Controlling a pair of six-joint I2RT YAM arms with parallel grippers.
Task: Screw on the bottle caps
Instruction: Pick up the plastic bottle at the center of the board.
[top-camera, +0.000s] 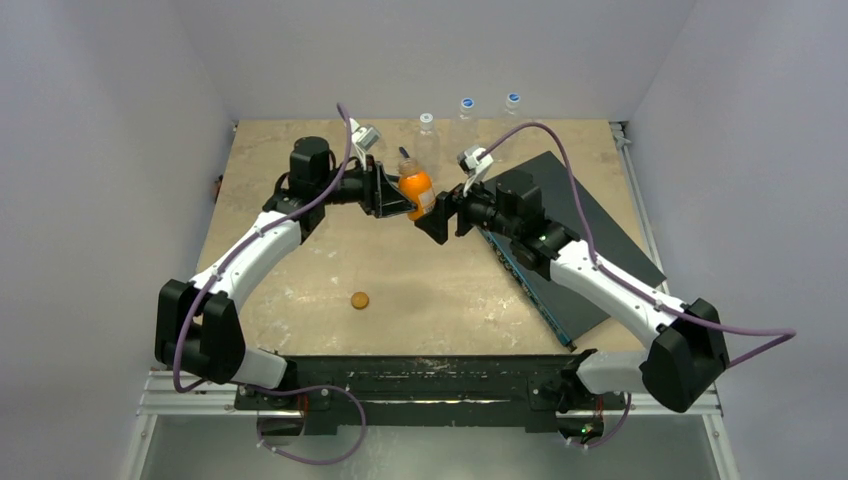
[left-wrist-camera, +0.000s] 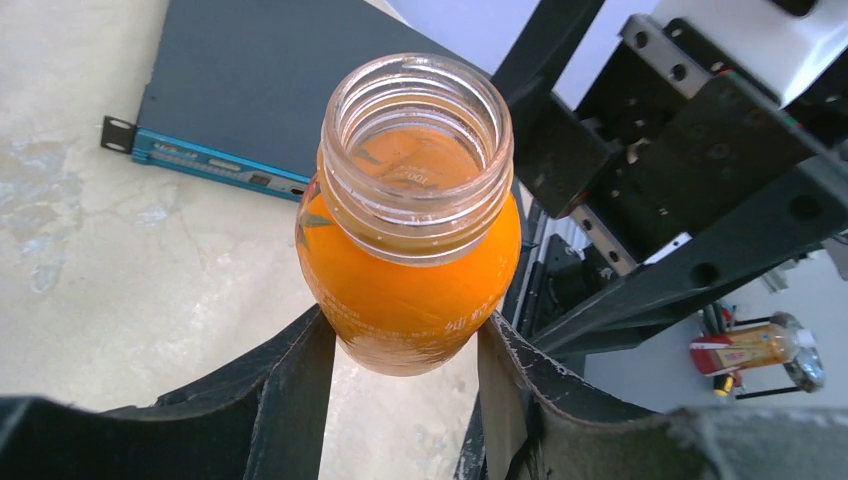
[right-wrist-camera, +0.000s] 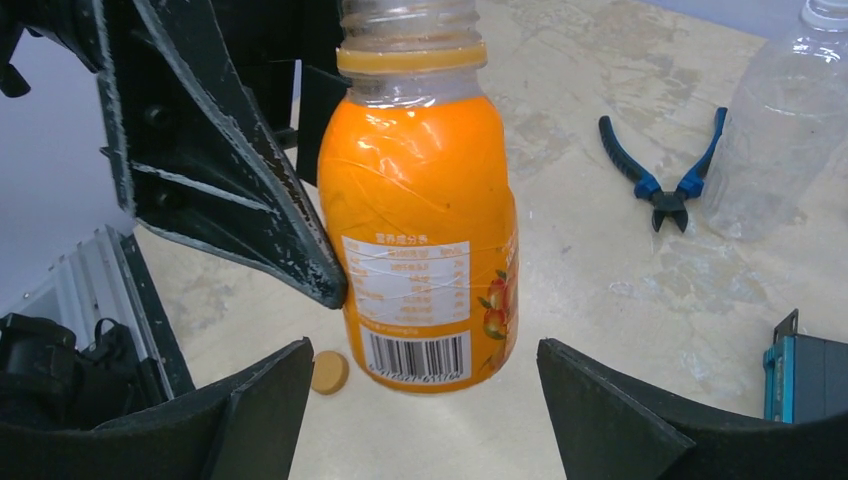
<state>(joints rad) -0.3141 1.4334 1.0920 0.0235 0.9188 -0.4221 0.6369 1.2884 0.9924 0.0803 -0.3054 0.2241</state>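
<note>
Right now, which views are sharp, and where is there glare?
Top view: even light, faint shadows, the cap tiny but clear. Left wrist: the bottle sits close to the lens and looks large, its rim sharp with small highlights. Right wrist: pale glare streaks on the bottle's wrap, pliers sharp.

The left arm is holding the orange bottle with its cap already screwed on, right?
Not quite: the left gripper does hold the orange bottle, but its mouth is open with no cap on, as the left wrist view shows. An orange-brown cap lies loose on the table.
</note>
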